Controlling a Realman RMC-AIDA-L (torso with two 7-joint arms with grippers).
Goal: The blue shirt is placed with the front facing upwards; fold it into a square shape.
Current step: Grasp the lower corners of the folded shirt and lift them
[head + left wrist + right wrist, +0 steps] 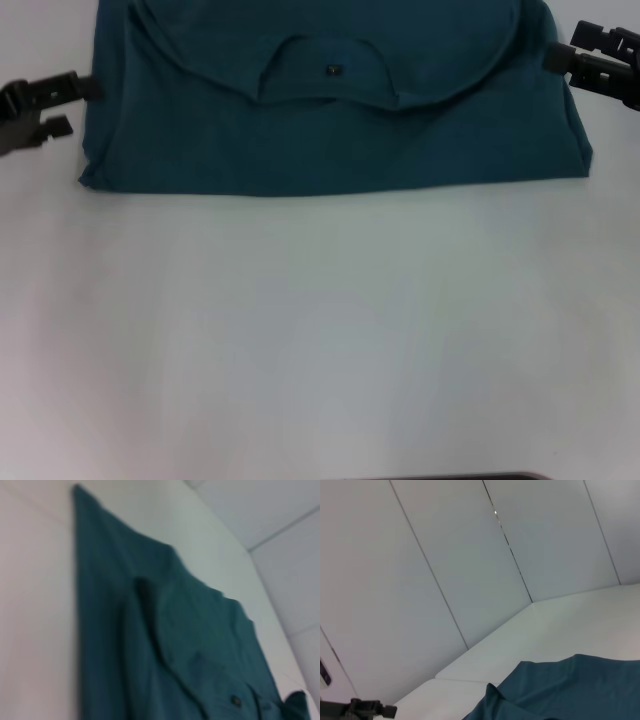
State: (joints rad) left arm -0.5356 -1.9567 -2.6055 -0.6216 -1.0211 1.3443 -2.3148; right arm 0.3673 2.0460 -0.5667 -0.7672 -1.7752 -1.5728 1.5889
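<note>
The blue shirt (pixel 330 140) lies folded into a wide band across the far part of the white table (pixel 320 330). Its round collar (pixel 325 95) and small dark neck label (pixel 333 70) face up, and a curved fold runs over the top layer. My left gripper (pixel 75 105) is at the shirt's left edge, open, with its upper fingertip above the cloth. At the shirt's right edge my right gripper (pixel 565 45) is also open and holds nothing. The left wrist view shows the shirt (pixel 165 645) and the label (pixel 235 700). In the right wrist view one edge of the shirt (pixel 570 690) shows.
Bare white table fills the near half of the head view. A dark edge (pixel 450 476) runs along the table's near side. In the right wrist view grey wall panels (pixel 470 570) stand behind the table, and the left arm's gripper (pixel 365 710) shows far off.
</note>
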